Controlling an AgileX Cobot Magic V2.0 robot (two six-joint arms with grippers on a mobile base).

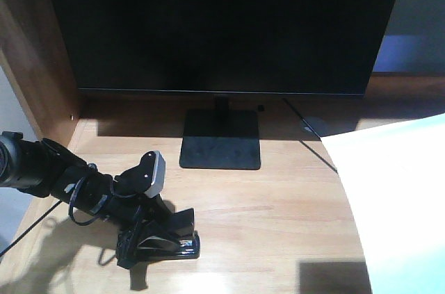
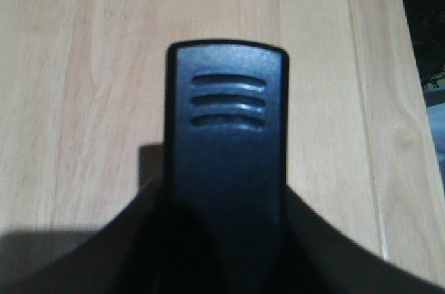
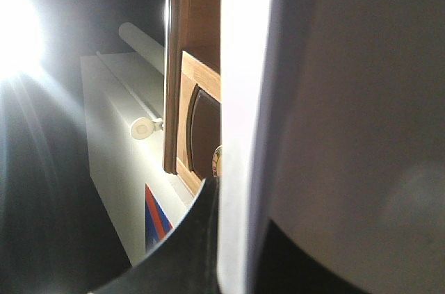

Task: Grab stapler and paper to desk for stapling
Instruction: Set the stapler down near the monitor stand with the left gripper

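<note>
The black stapler (image 1: 165, 244) is held above the light wood desk (image 1: 278, 210) near its front left. My left gripper (image 1: 149, 237) is shut on it. In the left wrist view the stapler (image 2: 226, 141) shows its ribbed end sticking out ahead of the left gripper (image 2: 226, 245), over the desk (image 2: 83, 64). The white paper (image 1: 396, 197) hangs over the desk's right side. My right gripper is out of the front view. In the right wrist view the paper (image 3: 348, 99) runs edge-on through the right gripper (image 3: 240, 245), which is shut on it.
A large black monitor (image 1: 222, 23) stands at the back of the desk, with its square base (image 1: 221, 140) in the middle. A brown side panel (image 1: 42, 64) walls the left. A thin cable (image 1: 309, 137) runs toward the paper. A white cabinet (image 3: 118, 169) and glare appear beyond the right gripper.
</note>
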